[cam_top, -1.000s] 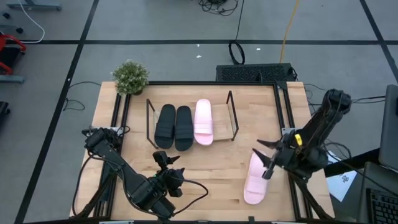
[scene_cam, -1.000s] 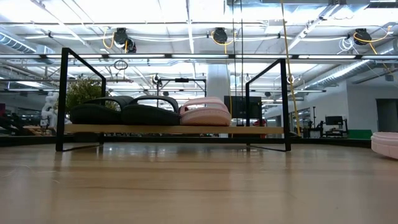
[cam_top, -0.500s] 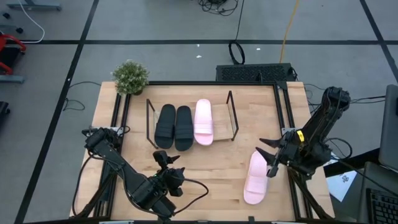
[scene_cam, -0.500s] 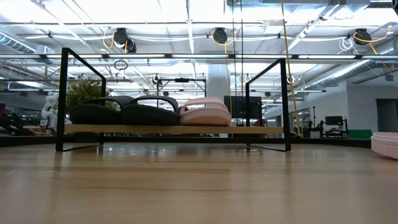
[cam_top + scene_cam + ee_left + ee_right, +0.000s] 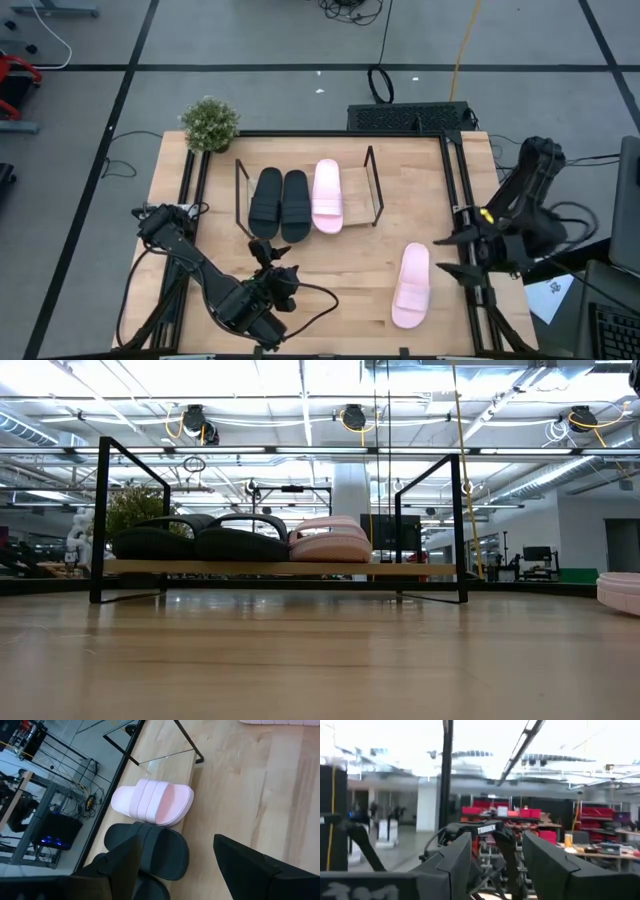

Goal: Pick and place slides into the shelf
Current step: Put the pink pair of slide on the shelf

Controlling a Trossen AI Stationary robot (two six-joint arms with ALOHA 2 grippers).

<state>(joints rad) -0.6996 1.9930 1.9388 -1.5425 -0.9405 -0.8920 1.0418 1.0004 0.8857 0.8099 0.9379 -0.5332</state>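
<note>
Because three slides, two black [image 5: 281, 203] and one pink [image 5: 327, 195], already sit side by side on the shelf [image 5: 372, 186], its right end is free for the last pink slide [image 5: 411, 285], which lies loose on the surface [image 5: 340, 270] near the right claw [image 5: 450, 255]. That claw hangs open and empty high above the table. The left claw [image 5: 268, 256], partly open and holding nothing, waits before the shelf, and the potted plant [image 5: 210, 123] stands clear.

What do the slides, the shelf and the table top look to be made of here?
Pink slide on the table: likely moulded foam or rubber, matte, one-piece with no seams visible.
Black slides: same shape, dull black, no glare.
Shelf: thin black wire frame, probably painted metal, with a pale wood-look base board.
Table: light wood grain, smooth, faintly reflective in the low view.
</note>
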